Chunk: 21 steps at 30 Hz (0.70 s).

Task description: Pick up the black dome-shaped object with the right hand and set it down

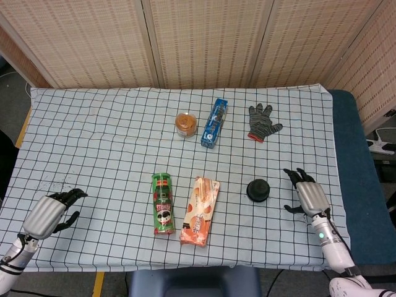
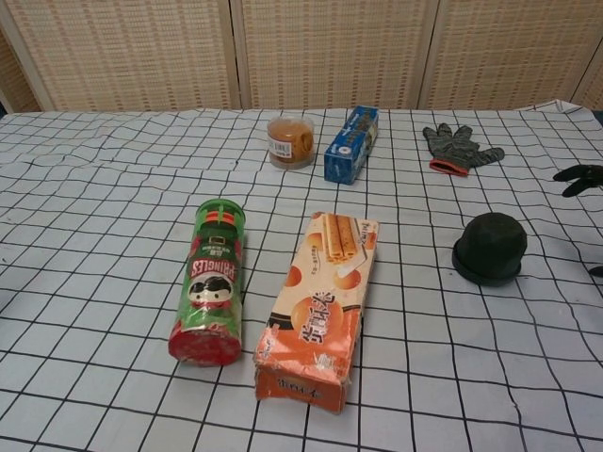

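Observation:
The black dome-shaped object (image 1: pixel 258 190) (image 2: pixel 490 249) sits on the checked cloth right of centre, untouched. My right hand (image 1: pixel 307 194) hovers just to its right with fingers spread and nothing in it; in the chest view only its dark fingertips (image 2: pixel 578 177) poke in at the right edge. My left hand (image 1: pixel 51 211) hovers near the front left corner of the table, fingers loosely curled around nothing, and it does not show in the chest view.
A green Pringles can (image 1: pixel 163 203) and an orange biscuit box (image 1: pixel 199 210) lie left of the dome. Further back are a small jar (image 1: pixel 185 124), a blue box (image 1: pixel 214 122) and a grey glove (image 1: pixel 262 121). The table's right edge (image 1: pixel 337 185) is close to my right hand.

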### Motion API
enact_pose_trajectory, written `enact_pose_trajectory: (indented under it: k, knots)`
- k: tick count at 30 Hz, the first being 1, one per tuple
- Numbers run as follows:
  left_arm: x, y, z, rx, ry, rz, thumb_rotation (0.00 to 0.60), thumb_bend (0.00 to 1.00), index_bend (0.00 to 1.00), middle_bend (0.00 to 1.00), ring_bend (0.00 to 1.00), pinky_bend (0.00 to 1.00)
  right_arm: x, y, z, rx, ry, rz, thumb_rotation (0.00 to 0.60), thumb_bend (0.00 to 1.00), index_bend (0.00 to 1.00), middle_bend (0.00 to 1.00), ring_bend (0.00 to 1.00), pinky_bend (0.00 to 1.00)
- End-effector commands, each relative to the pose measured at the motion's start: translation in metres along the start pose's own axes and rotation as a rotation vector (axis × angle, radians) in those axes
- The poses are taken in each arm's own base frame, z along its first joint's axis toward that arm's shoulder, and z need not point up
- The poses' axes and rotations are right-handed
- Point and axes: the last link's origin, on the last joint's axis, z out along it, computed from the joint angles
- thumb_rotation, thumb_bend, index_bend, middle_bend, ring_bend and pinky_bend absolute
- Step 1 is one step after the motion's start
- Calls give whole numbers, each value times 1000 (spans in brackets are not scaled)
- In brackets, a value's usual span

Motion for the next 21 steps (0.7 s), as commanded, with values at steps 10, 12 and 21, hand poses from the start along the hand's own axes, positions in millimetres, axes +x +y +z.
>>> enact_pose_trajectory:
  k: [10,12,21]
  knots:
    - [1,1,-1,-5,2,-1,600,448,294,272,460,626,-19,-41,22,119,-95,40,600,60,124,117,0,87]
    - [1,0,-1,-4,2,-3,600,448,295,271,460,626,-21,-42,25,128,-103,38,600,60,134,116,0,85]
    - [1,1,-1,-5,-4,-5,600,449,299,275,460,626,-28,-46,36,142,-77,59,600,59,154,115,0,82]
